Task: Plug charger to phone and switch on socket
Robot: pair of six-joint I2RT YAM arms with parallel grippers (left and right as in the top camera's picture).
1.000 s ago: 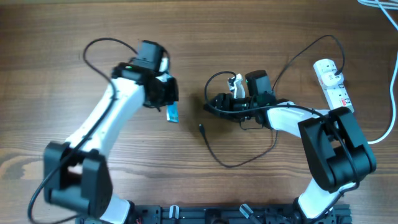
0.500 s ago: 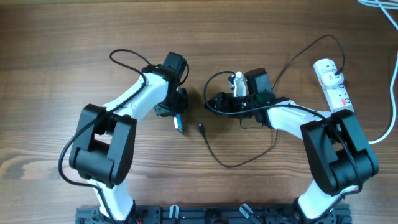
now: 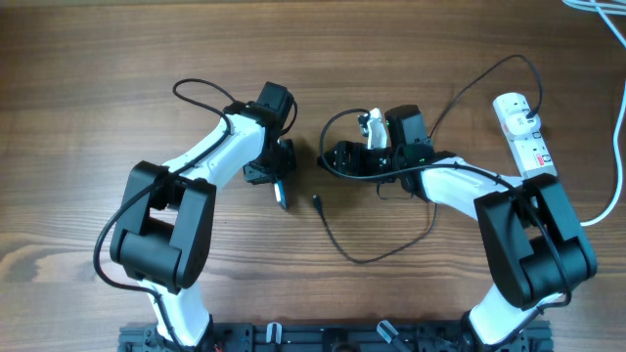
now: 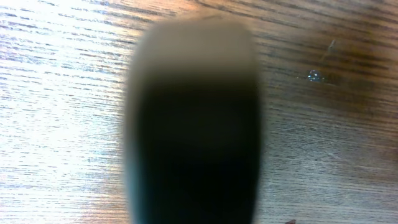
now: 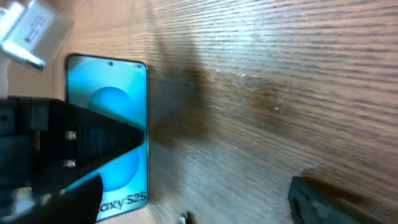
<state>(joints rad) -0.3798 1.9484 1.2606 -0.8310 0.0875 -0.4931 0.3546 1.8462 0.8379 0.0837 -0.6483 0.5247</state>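
Observation:
My left gripper (image 3: 276, 171) is shut on the phone (image 3: 283, 194) and holds it on edge, just left of the table's middle. In the left wrist view the phone (image 4: 193, 137) is a dark blur that fills the centre. In the right wrist view its teal screen (image 5: 115, 99) faces my right gripper, with a black left finger (image 5: 68, 140) across it. My right gripper (image 3: 335, 158) is open and empty, a short way right of the phone. The charger's connector (image 3: 318, 201) lies on the table between them, and its thin black cable (image 3: 367, 258) loops round to the socket (image 3: 525, 137) at the right.
The socket's thick white cord (image 3: 611, 196) runs down the right edge. Another white cable (image 3: 597, 15) crosses the far right corner. A small white block (image 5: 28, 28) shows at the upper left of the right wrist view. Both arm bases stand at the front edge.
My left arm has swung right and carried the phone closer to the connector and my right gripper; since half a second ago it has barely moved. The right gripper has shifted slightly.

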